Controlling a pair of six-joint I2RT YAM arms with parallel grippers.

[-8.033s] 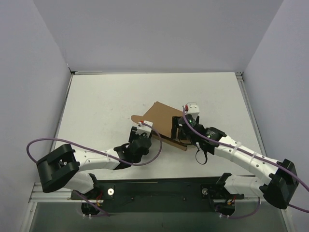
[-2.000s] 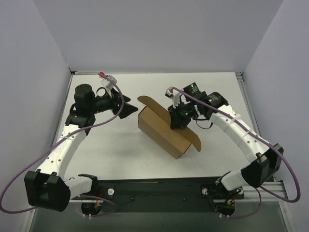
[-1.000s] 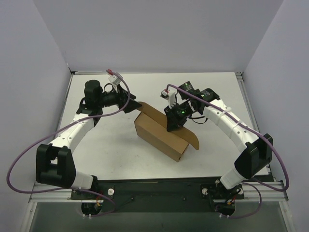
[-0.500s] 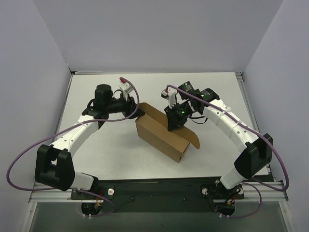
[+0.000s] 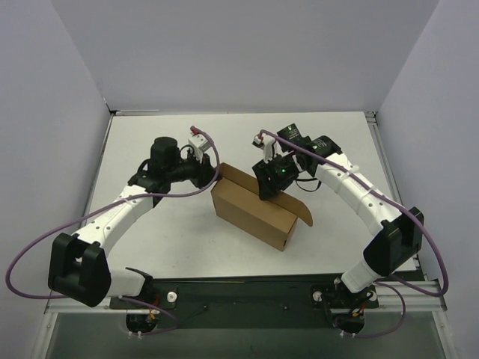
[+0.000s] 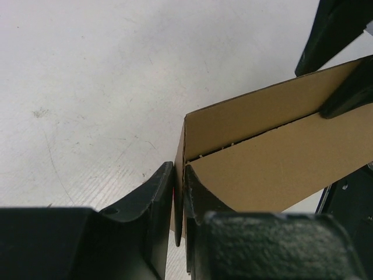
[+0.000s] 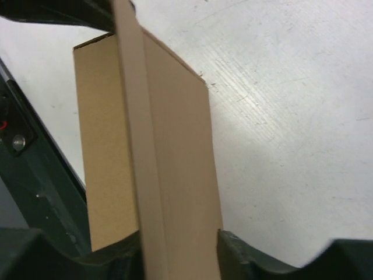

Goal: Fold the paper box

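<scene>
Judging from the overhead view, I put the fold a good way along but not finished: the paper box stands as a closed-sided rectangular body in the middle of the surface, lying slantwise between the two arms. Its rounded end flap at the near right end sticks out untucked, and a panel along the far edge is upright. What I judge is left is turning in the ends and that panel. My left hand is at the box's far left corner, and its wrist view shows the fingers drawn nearly together with a thin cardboard wall pinched between them. My right hand sits over the far long edge with its fingers parted on either side of the upright panel, straddling it rather than clamping it, as far as I can tell. Against eight seconds ago, the cardboard is no longer a low, half-flat sheet. Against one second ago, my left hand has moved in from just beside the corner and closed on it, while my right has let go its pinch.
</scene>
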